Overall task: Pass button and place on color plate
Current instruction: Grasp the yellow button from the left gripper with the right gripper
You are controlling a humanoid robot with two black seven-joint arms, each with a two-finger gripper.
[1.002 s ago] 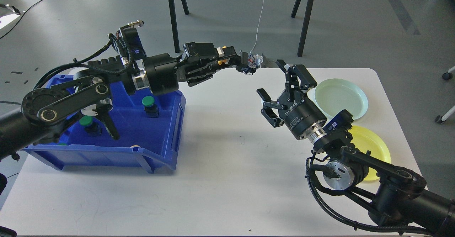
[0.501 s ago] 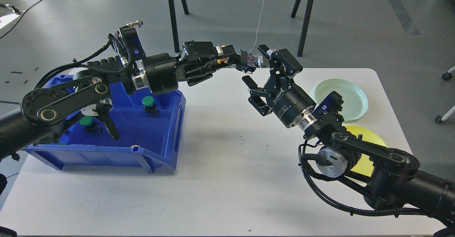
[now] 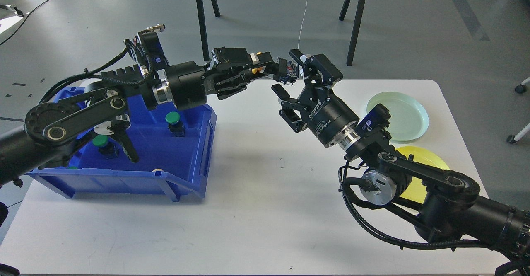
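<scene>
- The left gripper [image 3: 276, 67] reaches out above the far edge of the white table [image 3: 256, 209], its fingers clamped on a button [image 3: 290, 69]; a yellow cap shows between the fingers and the dark base juts out toward the right arm.
- The button is held in the air, well clear of both plates.
- The right gripper [image 3: 290, 73] points up and to the left, its two fingers spread wide apart, one above the button's exposed end and one below it.
- From this angle I cannot tell whether the upper finger [image 3: 299, 56] already touches the button; it looks just beside it.
- A pale green plate [image 3: 408, 118] lies near the table's far right edge, and a yellow plate [image 3: 422, 160] sits just in front of it, partly hidden by the right arm.
- A blue bin [image 3: 194, 160] stands on the left of the table, under the left arm.
- Two green-capped buttons stand upright inside the bin, one [image 3: 173, 118] toward the back and another [image 3: 100, 141] nearer the left.
</scene>
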